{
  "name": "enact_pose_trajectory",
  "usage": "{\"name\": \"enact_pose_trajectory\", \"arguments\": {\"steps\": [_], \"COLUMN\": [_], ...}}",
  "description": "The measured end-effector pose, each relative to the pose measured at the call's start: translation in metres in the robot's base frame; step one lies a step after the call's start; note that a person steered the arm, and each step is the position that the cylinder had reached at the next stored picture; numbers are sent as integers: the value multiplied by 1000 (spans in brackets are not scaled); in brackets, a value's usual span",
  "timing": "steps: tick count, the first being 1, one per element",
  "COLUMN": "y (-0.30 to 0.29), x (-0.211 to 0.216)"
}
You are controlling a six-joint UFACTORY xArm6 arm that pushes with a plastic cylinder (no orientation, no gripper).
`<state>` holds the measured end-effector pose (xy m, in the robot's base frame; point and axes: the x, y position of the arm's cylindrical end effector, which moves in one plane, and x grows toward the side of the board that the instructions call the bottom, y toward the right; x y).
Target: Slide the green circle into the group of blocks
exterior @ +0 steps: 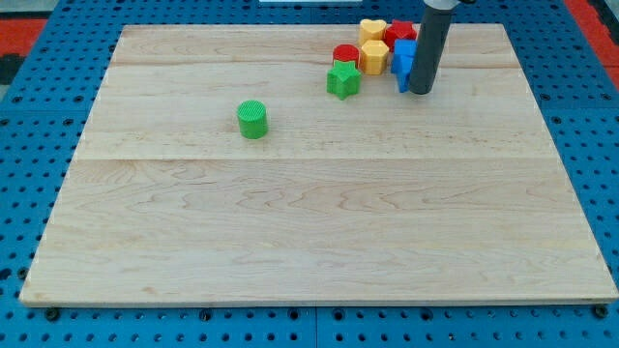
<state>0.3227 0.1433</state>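
Pale wooden board [319, 222] lies on a blue pegboard surface [29, 145], and nothing on it serves as a container (the blocks sit straight on the wood). The green circle [252, 119] stands alone left of centre, well apart from the other blocks. The group sits near the view's top, right of centre: a green star [342, 81] nearest the circle, a red cylinder [345, 55] just behind it, a yellow hexagon-like block [374, 56], a yellow heart [372, 29], a red block [399, 31] and a blue block [403, 62] whose shape I cannot make out. My tip [421, 92] rests on the board just beside the blue block at the group's right edge, far from the green circle. It is a plain rod, holding nothing.
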Motion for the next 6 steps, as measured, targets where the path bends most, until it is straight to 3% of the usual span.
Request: {"name": "enact_pose_trajectory", "arguments": {"steps": [1, 2, 3, 5, 6], "y": [0, -103, -222, -265, -326], "x": [58, 91, 85, 48, 43]}}
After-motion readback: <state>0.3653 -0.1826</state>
